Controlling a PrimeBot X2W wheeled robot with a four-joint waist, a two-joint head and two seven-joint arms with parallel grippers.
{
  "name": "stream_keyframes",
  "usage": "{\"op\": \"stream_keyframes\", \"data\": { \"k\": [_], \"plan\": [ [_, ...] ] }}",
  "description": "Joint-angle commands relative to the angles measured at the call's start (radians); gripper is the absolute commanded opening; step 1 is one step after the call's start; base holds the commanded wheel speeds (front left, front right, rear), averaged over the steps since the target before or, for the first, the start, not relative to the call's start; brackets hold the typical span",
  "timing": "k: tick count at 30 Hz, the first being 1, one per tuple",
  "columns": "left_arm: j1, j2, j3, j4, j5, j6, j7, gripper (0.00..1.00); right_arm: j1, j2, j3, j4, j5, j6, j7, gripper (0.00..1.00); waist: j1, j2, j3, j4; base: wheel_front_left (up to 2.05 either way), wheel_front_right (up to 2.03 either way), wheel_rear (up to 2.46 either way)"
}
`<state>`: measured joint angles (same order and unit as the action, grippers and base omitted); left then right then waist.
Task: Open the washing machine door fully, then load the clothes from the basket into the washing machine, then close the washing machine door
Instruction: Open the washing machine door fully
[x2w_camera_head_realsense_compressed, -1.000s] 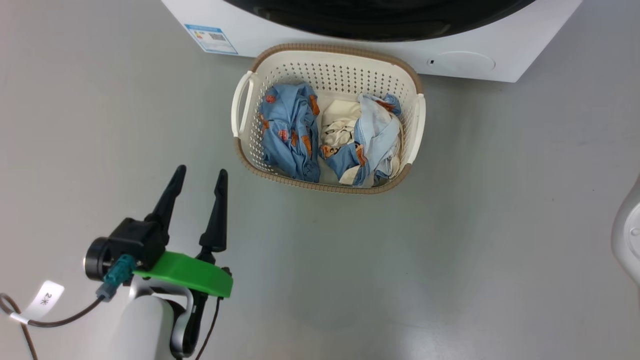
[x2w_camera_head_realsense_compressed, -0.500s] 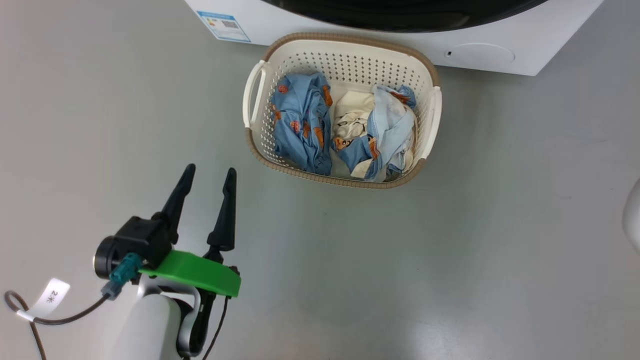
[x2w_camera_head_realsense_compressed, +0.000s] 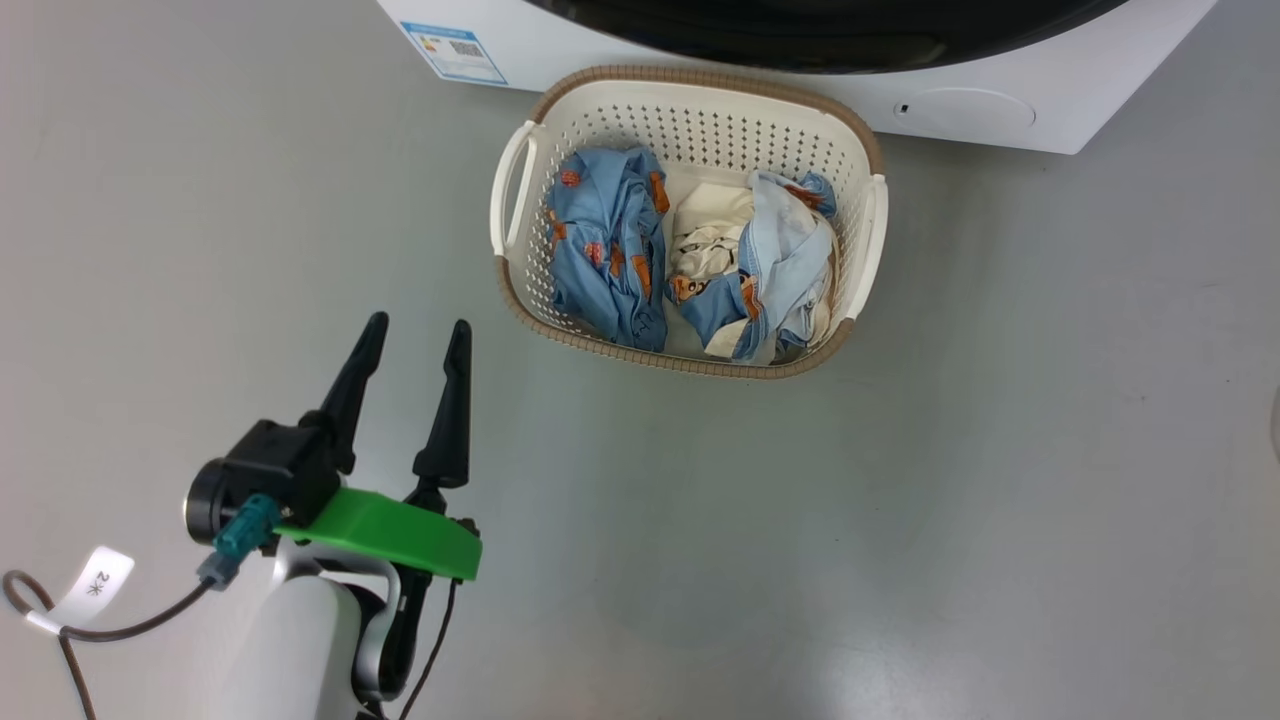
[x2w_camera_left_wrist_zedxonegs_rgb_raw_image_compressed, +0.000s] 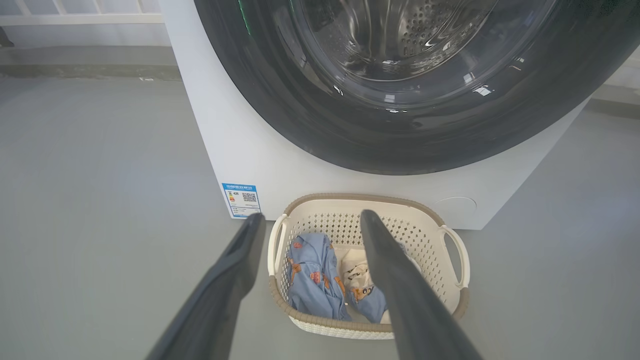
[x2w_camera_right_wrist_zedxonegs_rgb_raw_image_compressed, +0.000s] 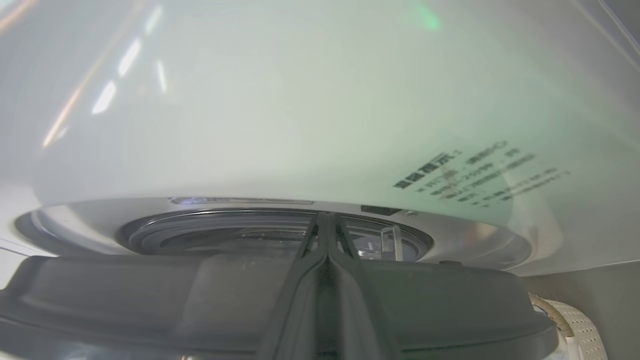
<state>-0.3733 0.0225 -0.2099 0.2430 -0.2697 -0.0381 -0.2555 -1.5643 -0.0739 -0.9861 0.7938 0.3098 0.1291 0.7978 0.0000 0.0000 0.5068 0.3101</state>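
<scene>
Basket (x2w_camera_head_realsense_compressed: 700, 75) sits on the floor right against the washer (x2w_camera_head_realsense_compressed: 1100, 90) in the head view, clothes (x2w_camera_head_realsense_compressed: 605, 250) heaped inside, nothing lifted out. Left gripper (x2w_camera_head_realsense_compressed: 415, 335) hangs well short of it, fingers fully apart and empty. Over to the left wrist view: those fingers frame the basket, and above it the door (x2w_camera_left_wrist_zedxonegs_rgb_raw_image_compressed: 400, 150) stands ajar from the front, drum showing through the glass. Right wrist view now: right gripper (x2w_camera_right_wrist_zedxonegs_rgb_raw_image_compressed: 325, 222) has its fingers pressed together, tips at the door's dark rim with a silver ring beyond; whether they hook anything, I can't tell. So I'd call this step one, the door opening. Next it needs a firm catch on that rim, then a pull outward along the hinge arc, staying above the basket below.
</scene>
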Motion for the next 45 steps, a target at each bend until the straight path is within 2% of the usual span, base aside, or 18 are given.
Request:
{"op": "stream_keyframes", "data": {
  "k": [1, 10, 28, 45],
  "plan": [
    [-0.004, 0.028, 0.036, -0.028, 0.003, 0.01, -0.006, 1.0, -0.047, 0.024, 0.008, -0.007, -0.009, 0.002, 0.024, 0.0, 0.0, 0.0, -0.001, -0.002, 0.0, 0.0, 0.0],
    [-0.005, 0.028, 0.038, -0.054, 0.014, 0.009, -0.006, 1.0, -0.034, 0.024, 0.015, -0.005, -0.016, 0.002, 0.111, 0.0, 0.0, 0.0, -0.008, -0.008, 0.0, 0.0, 0.0],
    [0.018, 0.028, 0.058, -0.064, 0.035, 0.002, -0.006, 1.0, 0.088, 0.024, 0.088, -0.069, 0.094, 0.002, 0.299, 0.0, 0.0, 0.0, -0.06, -0.026, 0.0, 0.0, 0.0],
    [0.061, 0.028, 0.08, -0.063, 0.061, -0.013, -0.006, 1.0, 0.256, 0.024, 0.192, -0.129, 0.274, 0.002, 0.435, 0.0, 0.0, 0.0, -0.136, -0.048, 0.0, 0.0, 0.0]
  ]
}}
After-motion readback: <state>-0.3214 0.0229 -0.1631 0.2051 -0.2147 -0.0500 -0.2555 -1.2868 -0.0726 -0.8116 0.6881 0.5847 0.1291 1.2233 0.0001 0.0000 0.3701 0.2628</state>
